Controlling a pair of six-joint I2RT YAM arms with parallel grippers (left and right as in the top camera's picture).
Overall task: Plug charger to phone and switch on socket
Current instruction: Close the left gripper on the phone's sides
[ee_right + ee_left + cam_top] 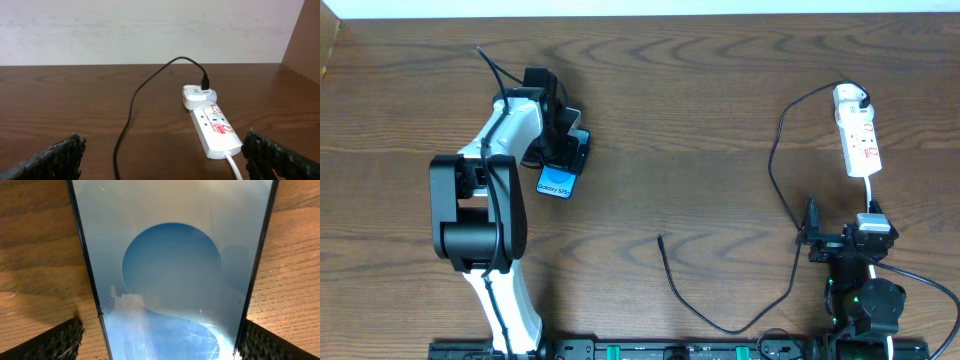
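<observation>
The phone point(556, 184) lies flat on the wooden table, its blue screen up. My left gripper point(567, 155) is over it. In the left wrist view the phone point(170, 270) fills the space between the fingers of the left gripper point(162, 340), which is open and straddles it, with a small gap at the left finger. The white power strip point(858, 140) lies at the far right. The black charger cable point(782, 190) runs from its plug block point(850, 97) to a free tip point(660, 238). My right gripper point(842, 228) is open and empty, just short of the strip point(212, 130).
The strip's white cord point(873, 195) runs toward the right arm. The cable point(131, 110) loops across the table to the left of the right gripper's fingers. A pale wall point(150, 30) stands behind the table's far edge.
</observation>
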